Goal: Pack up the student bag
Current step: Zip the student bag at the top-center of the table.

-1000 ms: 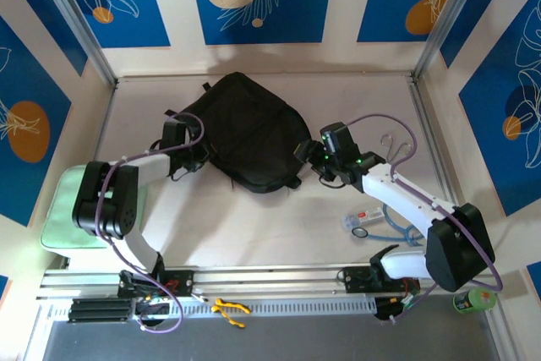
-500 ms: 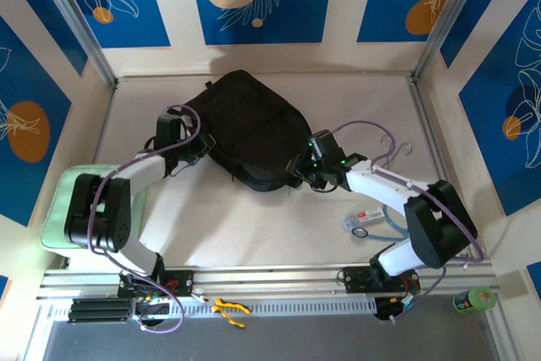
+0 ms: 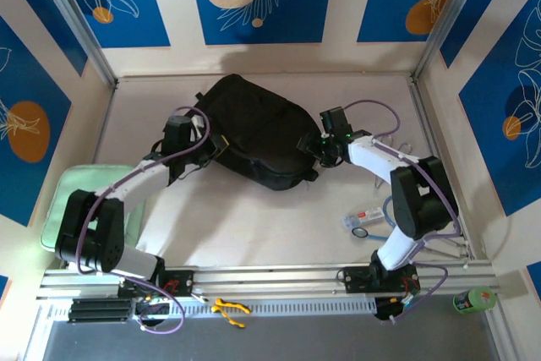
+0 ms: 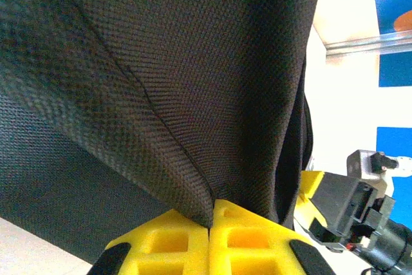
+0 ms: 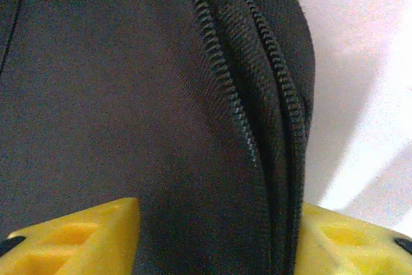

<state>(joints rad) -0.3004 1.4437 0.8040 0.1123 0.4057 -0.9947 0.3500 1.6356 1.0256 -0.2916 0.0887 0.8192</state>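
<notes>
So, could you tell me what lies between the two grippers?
In the top view, the large black soft fabric backpack lies between left gripper and right gripper.

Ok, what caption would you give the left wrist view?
Left gripper shut on a pinched fold of the black student bag, its fabric rising across the frame.

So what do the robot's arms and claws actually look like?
Both the left arm and the right arm have white links with bulky black joints, and a purple cable loops along each. The left claw and right claw have blocky yellow fingers with moulded recesses.
</notes>
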